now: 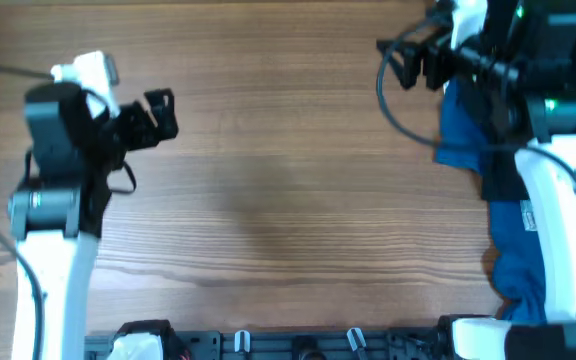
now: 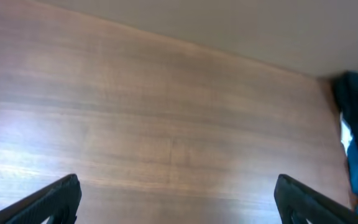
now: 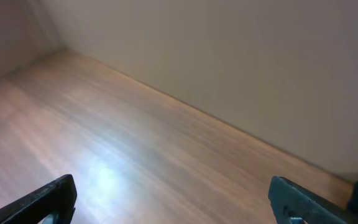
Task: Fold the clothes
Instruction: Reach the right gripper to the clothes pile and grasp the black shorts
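The worktop (image 1: 288,200) lies bare across its middle, from far edge to near edge, so a hand can pass freely there. The obstacles crowd the right edge. A heap of blue cloth (image 1: 516,250) with the black clothes (image 1: 500,182) among it runs from the far right corner towards the near right corner, partly under the right arm (image 1: 568,220). The left arm (image 1: 53,230) stands over the left edge. A dark rail (image 1: 298,345) lines the near edge.
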